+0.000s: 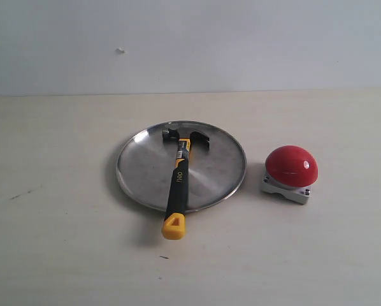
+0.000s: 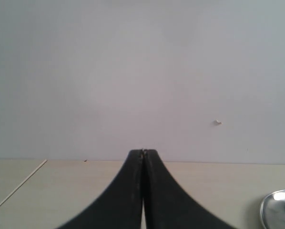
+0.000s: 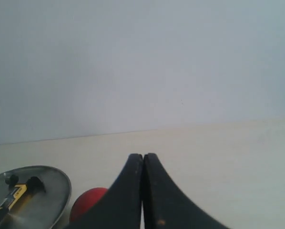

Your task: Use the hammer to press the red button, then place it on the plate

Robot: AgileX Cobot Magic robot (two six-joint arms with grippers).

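The hammer (image 1: pixel 178 178) lies across the steel plate (image 1: pixel 139 166), its dark head near the far rim and its yellow handle end sticking out over the near rim onto the table. The red button (image 1: pixel 291 165) on its grey base stands to the right of the plate. Neither arm shows in the exterior view. My left gripper (image 2: pixel 143 152) is shut and empty, away from the plate (image 2: pixel 276 210), whose edge shows at the corner of its view. My right gripper (image 3: pixel 143 156) is shut and empty too, with the red button (image 3: pixel 87 200), the plate (image 3: pixel 52 191) and the hammer (image 3: pixel 14 198) beyond it to one side.
The pale wooden table (image 1: pixel 63 255) runs back to a plain white wall (image 1: pixel 190 44). A small dark speck (image 1: pixel 163 257) lies on the table in front of the hammer's handle.
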